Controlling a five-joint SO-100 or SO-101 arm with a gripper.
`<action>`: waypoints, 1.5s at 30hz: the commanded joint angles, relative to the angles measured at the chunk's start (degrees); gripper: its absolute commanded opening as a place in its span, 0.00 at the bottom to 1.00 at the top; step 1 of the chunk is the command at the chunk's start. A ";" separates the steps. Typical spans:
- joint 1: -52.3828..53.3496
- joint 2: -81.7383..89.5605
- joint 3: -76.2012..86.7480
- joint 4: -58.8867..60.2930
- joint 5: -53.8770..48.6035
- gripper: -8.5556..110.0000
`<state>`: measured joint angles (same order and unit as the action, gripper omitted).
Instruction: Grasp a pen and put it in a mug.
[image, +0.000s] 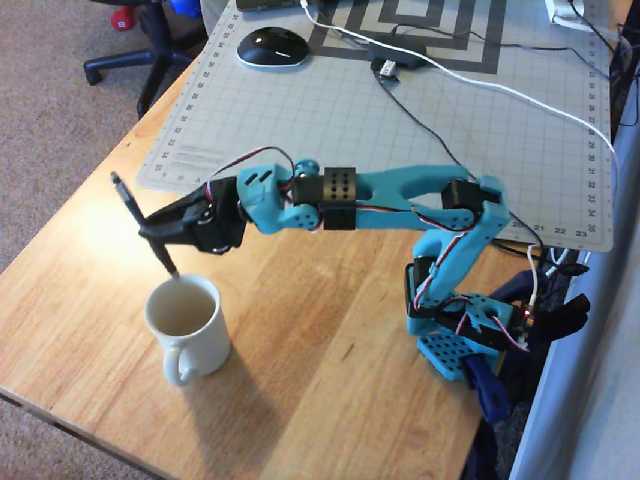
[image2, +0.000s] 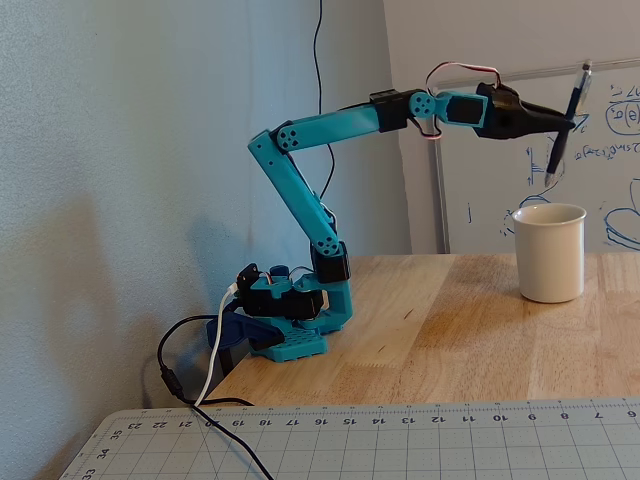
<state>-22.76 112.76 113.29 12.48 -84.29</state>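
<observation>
- the gripper (image: 150, 232) (image2: 562, 122) is clamped on the pen (image: 143, 222) (image2: 564, 120), its black jaws pinching the barrel about midway along its length.
- in the fixed view the pen stands nearly upright in the jaws, its upper end tilted slightly to the right, one end above them and the other below.
- in the fixed view the pen's lower tip hangs in the air above the mug (image: 188, 325) (image2: 549, 252), with a clear gap between the tip and the rim; nothing touches.
- in the overhead view the pen runs from up-left of the jaws down to a tip at the far edge of the mug's rim.
- the mug sits below the jaws on the wooden table (image: 330, 370) (image2: 450, 340), upright, its handle pointing toward the bottom of the overhead view.
- the blue arm (image: 390, 190) (image2: 330, 130) stretches out roughly level behind the jaws, back toward its base (image: 470, 335) (image2: 285, 320).
- well behind the jaws in the overhead view lie a grey cutting mat (image: 420, 130), a black computer mouse (image: 271, 46) and cables (image: 480, 80).
- in the fixed view a whiteboard (image2: 600, 150) stands past the jaws and the mug.
</observation>
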 joint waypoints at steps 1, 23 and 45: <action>-4.13 -2.55 -0.97 -3.78 -0.53 0.08; 0.26 -8.53 2.55 -4.48 -0.62 0.08; 3.08 19.51 22.32 -3.78 0.44 0.20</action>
<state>-21.97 123.22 135.18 9.76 -84.38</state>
